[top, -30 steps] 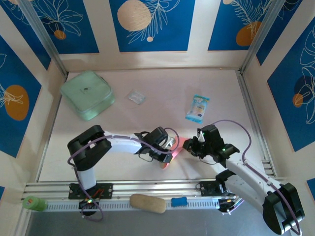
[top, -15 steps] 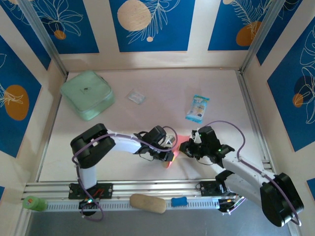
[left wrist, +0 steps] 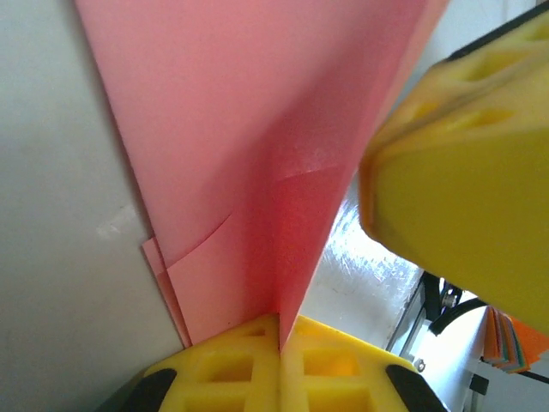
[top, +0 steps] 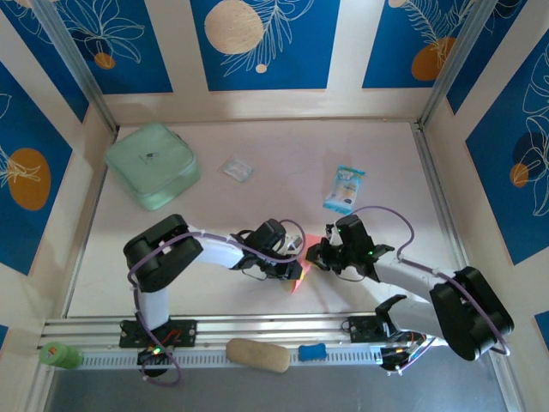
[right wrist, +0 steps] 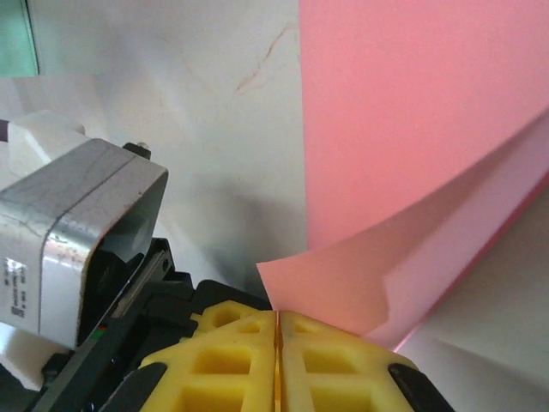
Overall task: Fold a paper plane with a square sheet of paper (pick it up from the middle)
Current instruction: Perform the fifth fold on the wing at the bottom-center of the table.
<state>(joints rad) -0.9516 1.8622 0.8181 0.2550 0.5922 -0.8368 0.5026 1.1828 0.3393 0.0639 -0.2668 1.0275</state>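
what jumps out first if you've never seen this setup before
The salmon-pink paper, partly folded, is held at the front middle of the table between the two arms. The left gripper is shut on its creased end and the right gripper is shut beside a curled flap, the two close together. Farther back lie a mint-green pouch at the left and a blue-and-white packet at the right.

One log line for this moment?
left gripper: shut on pink paper | right gripper: shut, empty, beside pink paper | stage: mid-fold
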